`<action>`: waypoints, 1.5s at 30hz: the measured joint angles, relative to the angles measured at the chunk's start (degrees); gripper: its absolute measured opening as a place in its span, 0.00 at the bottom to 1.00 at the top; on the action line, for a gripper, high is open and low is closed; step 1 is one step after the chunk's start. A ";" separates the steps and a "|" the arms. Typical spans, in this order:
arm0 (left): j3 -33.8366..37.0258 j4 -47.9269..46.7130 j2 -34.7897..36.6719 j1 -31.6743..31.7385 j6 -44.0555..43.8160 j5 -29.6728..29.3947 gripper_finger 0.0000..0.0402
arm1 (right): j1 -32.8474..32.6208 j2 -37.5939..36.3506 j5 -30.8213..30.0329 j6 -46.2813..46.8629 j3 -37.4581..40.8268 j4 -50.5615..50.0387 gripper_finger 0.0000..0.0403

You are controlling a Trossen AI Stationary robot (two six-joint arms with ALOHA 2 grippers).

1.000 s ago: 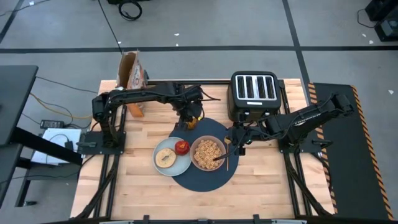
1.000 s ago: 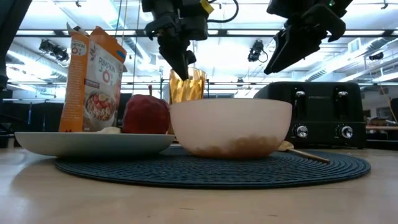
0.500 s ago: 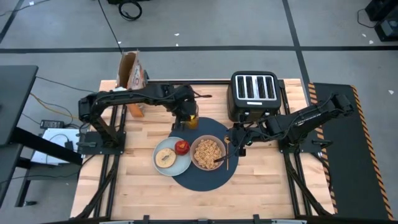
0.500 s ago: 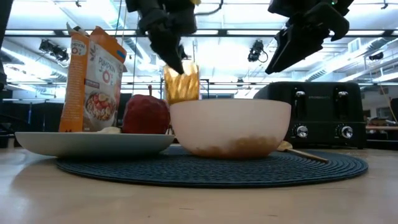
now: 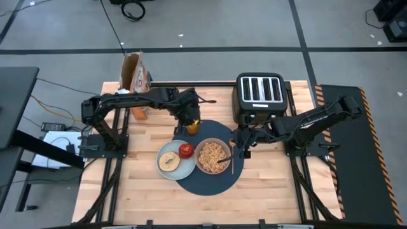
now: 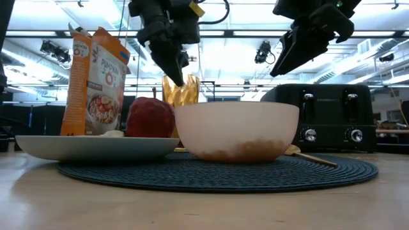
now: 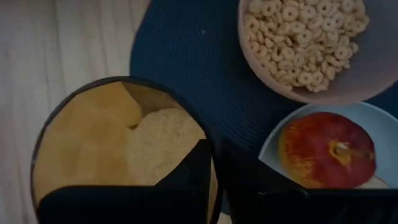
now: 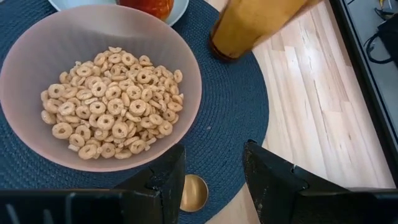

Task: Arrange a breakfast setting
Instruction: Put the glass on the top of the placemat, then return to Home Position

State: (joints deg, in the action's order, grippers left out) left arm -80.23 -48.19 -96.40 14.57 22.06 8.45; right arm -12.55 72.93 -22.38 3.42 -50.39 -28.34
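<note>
A dark-blue round mat [image 5: 213, 183] lies mid-table. On it stand a pinkish bowl [image 5: 213, 156] of cereal rings and a pale plate [image 5: 180, 170], which carries a bagel half [image 5: 168, 160] and a red apple [image 5: 186, 151]. A gold spoon [image 5: 232, 160] lies on the mat at the bowl's right. My left gripper [image 5: 189, 119] is shut on the amber glass [image 6: 181, 91] at the mat's far-left edge. My right gripper [image 5: 243, 145] hangs open above the spoon's bowl end [image 8: 194, 191]. My left gripper holds the amber glass by its rim [image 7: 210, 163], with one finger [image 7: 194, 167] inside the glass and the other outside. The fingers come from above, slanting down. The glass is slightly tilted; the bowl and apple hide its base, so I cannot tell whether it stands on the mat.
A black four-slot toaster [image 5: 259, 97] stands at the far right, just behind my right gripper. A brown-and-orange cereal box [image 5: 135, 79] stands at the far left. Bare wood lies along the table's near edge and near left.
My left gripper has carried the amber glass a little toward the table's left edge. The glass tipped on the way. My right gripper has stayed open in place.
</note>
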 joint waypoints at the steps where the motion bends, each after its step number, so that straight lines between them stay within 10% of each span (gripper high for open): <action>1: 0.00 -0.25 0.00 -0.01 0.04 0.17 0.09 | 0.06 0.00 -0.01 -0.20 0.00 0.00 0.41; 17: 0.00 -0.33 0.02 -0.09 0.20 0.47 0.11 | 1.56 0.00 -0.09 -0.48 0.00 0.46 0.42; 45: -0.11 -1.27 3.05 -3.34 -3.52 -0.45 0.42 | 1.54 0.01 1.08 -0.62 0.00 0.57 0.48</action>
State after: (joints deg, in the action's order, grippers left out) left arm -80.34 -49.46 -93.35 11.22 18.54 8.00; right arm -11.00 72.93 -21.30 2.80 -50.39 -27.76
